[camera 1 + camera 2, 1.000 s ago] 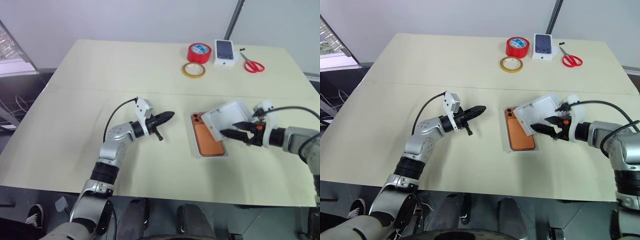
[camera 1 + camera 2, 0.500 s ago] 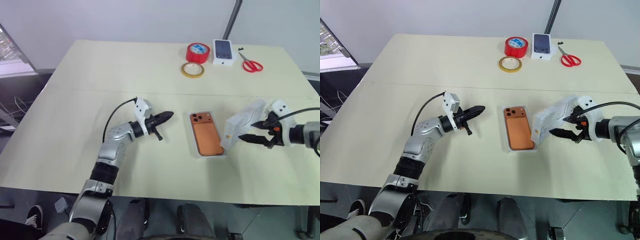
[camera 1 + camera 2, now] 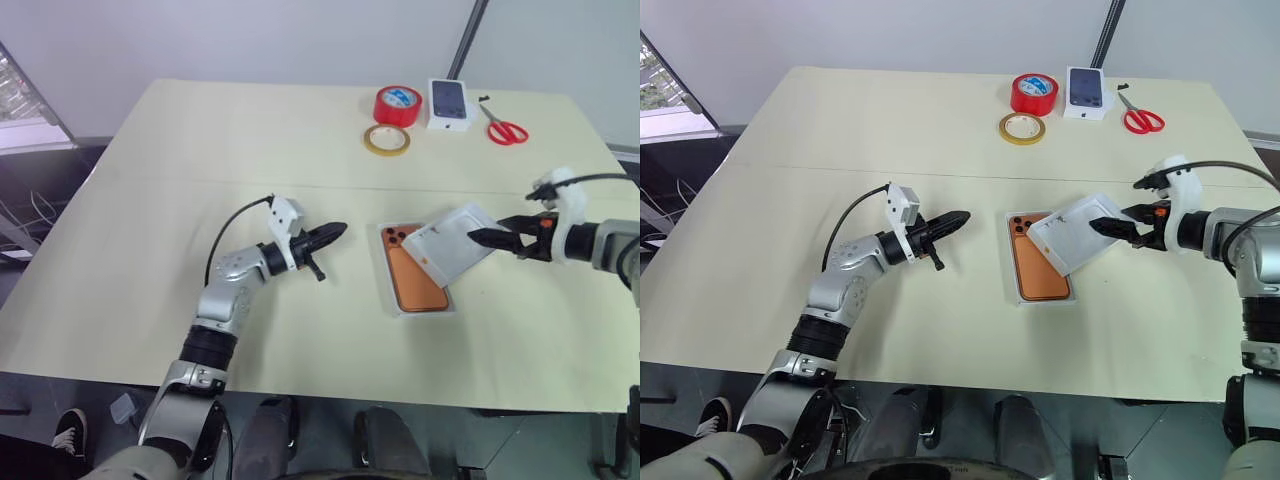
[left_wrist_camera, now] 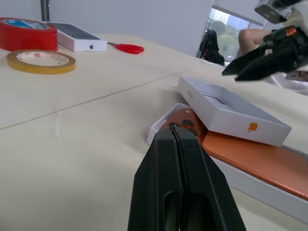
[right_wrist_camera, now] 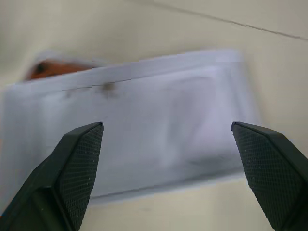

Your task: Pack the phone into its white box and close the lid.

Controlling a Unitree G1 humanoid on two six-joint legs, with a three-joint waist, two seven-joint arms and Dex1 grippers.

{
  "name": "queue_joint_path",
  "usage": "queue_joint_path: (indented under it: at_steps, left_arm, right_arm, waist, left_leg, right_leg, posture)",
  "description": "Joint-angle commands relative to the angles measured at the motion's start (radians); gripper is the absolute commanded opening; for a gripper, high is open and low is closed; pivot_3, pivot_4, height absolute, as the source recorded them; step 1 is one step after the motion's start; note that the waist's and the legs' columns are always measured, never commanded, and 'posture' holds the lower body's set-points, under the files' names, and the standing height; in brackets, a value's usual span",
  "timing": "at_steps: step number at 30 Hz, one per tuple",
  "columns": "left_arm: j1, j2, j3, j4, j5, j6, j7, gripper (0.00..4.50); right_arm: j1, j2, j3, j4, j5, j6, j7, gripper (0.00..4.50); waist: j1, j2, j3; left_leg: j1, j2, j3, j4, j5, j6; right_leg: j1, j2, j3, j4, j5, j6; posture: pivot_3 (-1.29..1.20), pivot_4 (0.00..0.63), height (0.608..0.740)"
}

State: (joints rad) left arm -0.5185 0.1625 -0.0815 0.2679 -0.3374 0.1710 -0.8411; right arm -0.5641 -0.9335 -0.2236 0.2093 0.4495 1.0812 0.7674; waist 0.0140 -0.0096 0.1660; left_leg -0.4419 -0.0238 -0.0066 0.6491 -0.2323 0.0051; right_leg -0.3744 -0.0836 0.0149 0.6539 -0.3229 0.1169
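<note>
The copper-orange phone [image 3: 417, 287] lies back-up inside the white box [image 3: 424, 312] near the table's middle. The lid [image 3: 450, 245] rests askew across the phone's camera end, its plain white inside facing up and one edge sticking out past the box to the right. My right gripper [image 3: 478, 237] hovers open just off the lid's right edge; in the left wrist view it sits above the lid [image 4: 231, 113] and apart from it. My left gripper [image 3: 340, 231] is shut and empty, pointing at the box from its left, a short gap away.
At the table's far side sit a red tape roll [image 3: 398, 105], a yellow tape ring [image 3: 387, 140], a small white box picturing a dark phone [image 3: 449, 104] and red scissors [image 3: 507, 130]. A seam [image 3: 200, 182] runs across the tabletop.
The lid, propped up on edge right of the box half a second ago, now lies across the phone. My right gripper has drawn back right and upward. The left arm has kept still.
</note>
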Motion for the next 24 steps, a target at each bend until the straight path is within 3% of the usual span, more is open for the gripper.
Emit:
queue_joint_path:
  at_steps: [1, 3, 7, 10, 13, 20, 23, 24]
  left_arm:
    - [0.004, 0.024, 0.012, -0.077, -0.018, -0.005, -0.024, 0.0]
    - [0.008, 0.039, 0.011, -0.096, -0.028, -0.003, -0.044, 0.0]
    - [0.004, 0.087, 0.01, -0.121, -0.045, -0.008, -0.113, 0.0]
    - [-0.018, 0.122, 0.009, -0.105, -0.066, -0.008, -0.193, 0.0]
    - [-0.046, 0.155, 0.0, -0.075, -0.066, -0.019, -0.264, 0.0]
    - [-0.064, 0.191, -0.007, -0.061, -0.059, -0.039, -0.357, 0.0]
    - [-0.061, 0.189, -0.005, -0.055, -0.052, -0.053, -0.362, 0.0]
    - [-0.059, 0.187, -0.004, -0.052, -0.05, -0.057, -0.359, 0.0]
  right_arm:
    - [0.02, 0.041, -0.155, -0.131, 0.038, 0.21, -0.14, 4.44]
    - [0.077, 0.051, -0.18, -0.245, 0.041, 0.256, -0.172, 4.44]
    - [0.074, 0.215, -0.348, -0.41, 0.022, 0.504, -0.318, 4.44]
    - [0.076, 0.394, -0.445, -0.485, 0.074, 0.533, -0.437, 4.44]
    - [0.103, 0.507, -0.458, -0.551, 0.05, 0.533, -0.555, 4.44]
    - [0.088, 0.566, -0.453, -0.566, 0.034, 0.533, -0.652, 4.44]
    - [0.082, 0.564, -0.441, -0.553, 0.048, 0.533, -0.654, 3.62]
    - [0.084, 0.561, -0.434, -0.552, 0.049, 0.533, -0.654, 3.13]
  waist:
    - [0.0, 0.0, 0.0]
    - [-0.001, 0.001, 0.0]
    - [-0.007, 0.003, -0.002]
    - [-0.006, 0.004, -0.002]
    - [-0.004, 0.005, -0.002]
    - [-0.006, 0.005, -0.002]
    - [-0.01, 0.005, -0.002]
    - [-0.011, 0.005, -0.002]
  left_leg:
    - [0.0, 0.0, 0.0, 0.0, 0.0, 0.0]
    - [0.0, 0.0, 0.0, -0.001, 0.0, 0.0]
    - [0.0, 0.0, 0.0, -0.001, 0.0, 0.0]
    - [0.001, 0.0, 0.0, -0.001, 0.0, 0.0]
    - [0.0, 0.0, 0.0, -0.001, 0.001, -0.001]
    - [0.0, -0.001, 0.001, -0.001, 0.001, -0.001]
    - [0.0, -0.001, 0.001, -0.001, 0.001, -0.001]
    - [0.0, -0.001, 0.001, -0.001, 0.001, -0.001]
  right_leg:
    - [0.0, 0.0, 0.0, 0.0, 0.0, 0.0]
    - [0.0, 0.0, 0.0, 0.0, 0.0, 0.0]
    - [0.0, 0.0, 0.001, 0.001, 0.0, 0.0]
    - [0.0, 0.001, 0.001, 0.001, 0.0, 0.0]
    - [-0.002, 0.001, 0.001, 0.003, 0.0, 0.0]
    - [-0.003, 0.002, 0.001, 0.004, 0.0, 0.0]
    - [-0.003, 0.002, 0.001, 0.006, 0.0, 0.0]
    - [-0.004, 0.002, 0.001, 0.007, 0.0, 0.0]
  posture:
    - [0.0, 0.15, 0.74]
    - [0.0, 0.15, 0.74]
    - [0.0, 0.15, 0.74]
    - [0.0, 0.15, 0.74]
    - [0.0, 0.15, 0.74]
    - [0.0, 0.15, 0.74]
    - [0.0, 0.15, 0.74]
    - [0.0, 0.15, 0.74]
